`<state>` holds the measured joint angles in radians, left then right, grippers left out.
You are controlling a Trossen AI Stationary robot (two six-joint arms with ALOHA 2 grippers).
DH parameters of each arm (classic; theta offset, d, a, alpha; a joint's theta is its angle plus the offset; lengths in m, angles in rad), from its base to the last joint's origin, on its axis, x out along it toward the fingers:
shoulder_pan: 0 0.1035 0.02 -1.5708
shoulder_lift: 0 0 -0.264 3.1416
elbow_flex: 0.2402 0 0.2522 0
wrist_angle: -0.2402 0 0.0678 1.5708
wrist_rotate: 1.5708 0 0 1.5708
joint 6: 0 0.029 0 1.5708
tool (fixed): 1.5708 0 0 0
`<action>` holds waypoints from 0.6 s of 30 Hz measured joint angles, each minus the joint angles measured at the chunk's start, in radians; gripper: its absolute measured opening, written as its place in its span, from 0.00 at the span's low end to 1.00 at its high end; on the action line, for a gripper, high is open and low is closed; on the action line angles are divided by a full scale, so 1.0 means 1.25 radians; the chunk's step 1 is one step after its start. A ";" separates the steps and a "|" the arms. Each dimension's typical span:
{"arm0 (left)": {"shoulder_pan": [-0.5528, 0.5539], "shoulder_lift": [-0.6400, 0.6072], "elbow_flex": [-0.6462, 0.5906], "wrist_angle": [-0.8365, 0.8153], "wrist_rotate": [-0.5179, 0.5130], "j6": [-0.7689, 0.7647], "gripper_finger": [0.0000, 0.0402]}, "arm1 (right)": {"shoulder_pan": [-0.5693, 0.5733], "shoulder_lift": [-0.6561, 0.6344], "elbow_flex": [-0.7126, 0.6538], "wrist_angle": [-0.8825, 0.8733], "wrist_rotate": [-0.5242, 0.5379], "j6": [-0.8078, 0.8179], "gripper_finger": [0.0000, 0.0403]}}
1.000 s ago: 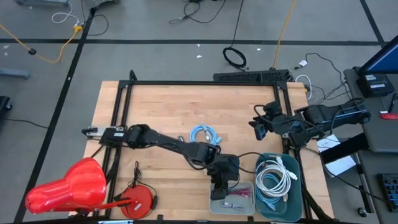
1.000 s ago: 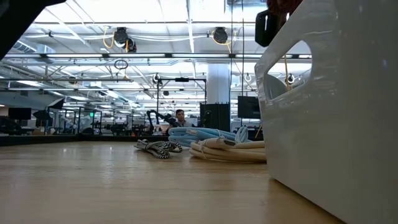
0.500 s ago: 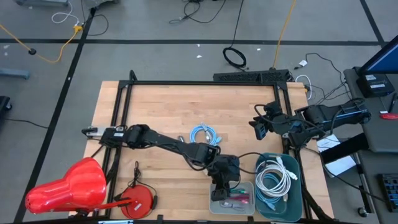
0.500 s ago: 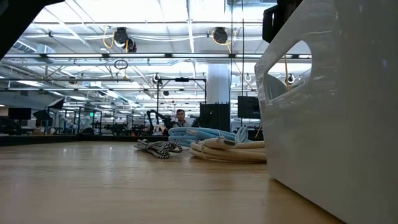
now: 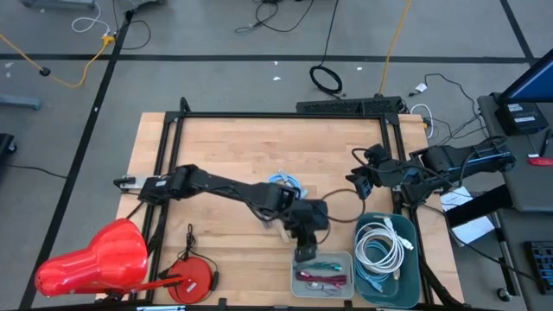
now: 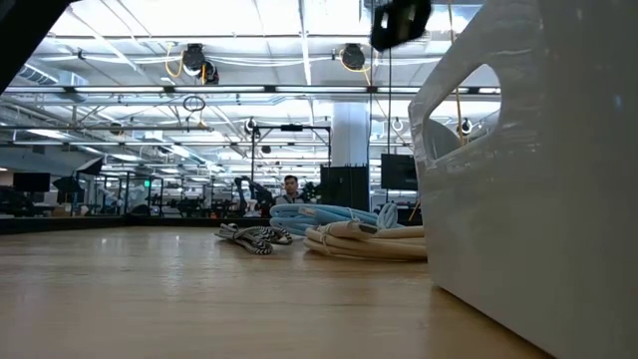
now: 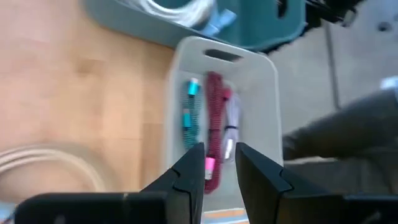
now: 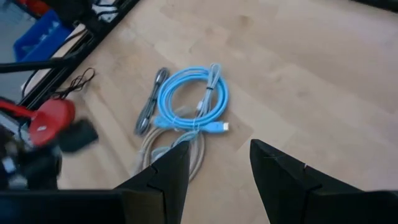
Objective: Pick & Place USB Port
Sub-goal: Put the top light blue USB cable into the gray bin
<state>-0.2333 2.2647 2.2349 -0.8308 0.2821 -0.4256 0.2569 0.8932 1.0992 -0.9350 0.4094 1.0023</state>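
Left hand (image 5: 304, 250) hangs over the wooden counter (image 5: 216, 147), at the near edge of the grey tray (image 5: 344, 259); its fingers (image 7: 188, 177) stand slightly apart with nothing between them. Directly ahead of this hand, in the tray, lie three USB cables: a red braided cable (image 7: 214, 134) in the middle, a teal cable (image 7: 190, 115) on one side of it, and a pale grey cable (image 7: 232, 121) on the other, all resting loose and clear of the fingers. Beyond the tray from this hand sits the teal bin (image 5: 413, 259), holding a white coiled cable (image 5: 380, 246). Behind the left hand, back along its arm, a light blue coiled cable (image 5: 284, 184) lies on the counter together with a beige coil (image 8: 163, 149) and a black-and-white braided cable (image 8: 151, 109); the beige coil lies partly under the blue one. Right hand (image 5: 361, 179) hangs above the counter's right side, just behind the teal bin, fingers (image 8: 168, 168) apart and holding nothing; the blue coil lies ahead of it on the boards. A red object (image 5: 91, 255) and a small red reel (image 5: 192, 276) rest at the counter's front left corner, well away from both hands.
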 joint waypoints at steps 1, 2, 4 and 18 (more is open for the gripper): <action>0.002 -0.012 0.000 -0.012 -0.021 -0.003 0.23 | 0.000 0.000 0.000 0.001 -0.011 0.001 0.40; 0.004 -0.021 0.000 -0.023 -0.045 -0.011 0.23 | 0.000 0.000 0.000 0.002 -0.017 0.005 0.40; 0.007 -0.049 0.000 -0.067 -0.100 -0.029 0.23 | 0.002 0.004 0.000 0.003 -0.018 0.009 0.40; 0.070 -0.169 0.000 -0.390 -0.500 -0.320 0.23 | 0.021 0.053 0.000 0.030 -0.018 -0.001 0.40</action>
<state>-0.1454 2.0541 2.2349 -1.3186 -0.3428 -0.8253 0.2832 0.9595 1.0992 -0.8979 0.3866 1.0009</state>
